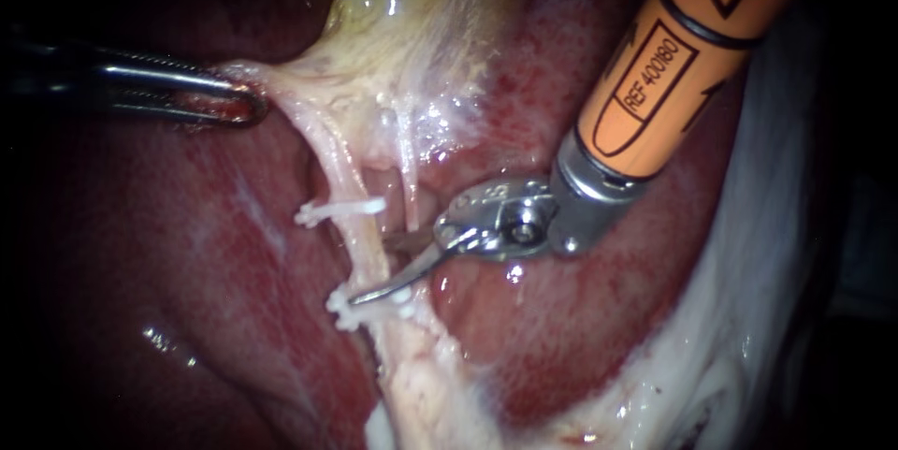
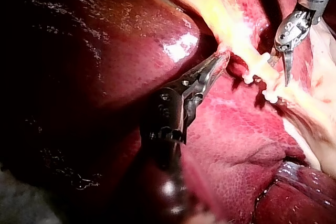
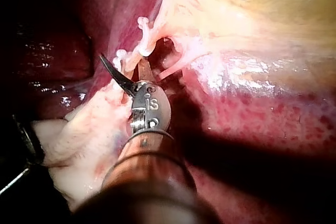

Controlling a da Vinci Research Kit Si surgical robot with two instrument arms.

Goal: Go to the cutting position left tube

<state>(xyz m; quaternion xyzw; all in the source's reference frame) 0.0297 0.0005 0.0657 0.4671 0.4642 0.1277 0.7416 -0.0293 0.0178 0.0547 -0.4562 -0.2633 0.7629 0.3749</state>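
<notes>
The left tube (image 1: pixel 350 230) carries three white clips (image 1: pixel 341 210). Between the clips the right instrument (image 1: pixel 374 270) has its blades gaping astride the tube. Up the tube, the left instrument (image 1: pixel 232 102) has its jaws clamped on the gallbladder (image 1: pixel 402 38).

Shiny metal tips on left instrument (image 1: pixel 236 104) & right instrument (image 1: pixel 383 268), smooth orange plastic sleeve (image 1: pixel 673 57), white matt plastic clips (image 1: pixel 341 211), wet-glossy liver (image 1: pixel 187 254) & gallbladder (image 1: pixel 402 29).

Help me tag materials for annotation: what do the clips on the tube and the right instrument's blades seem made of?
The clips look like white, matte plastic: opaque, ridged ends, no glint. The right instrument's open blades look like polished metal: silver-grey with bright highlights. Which alloy cannot be told.
</notes>
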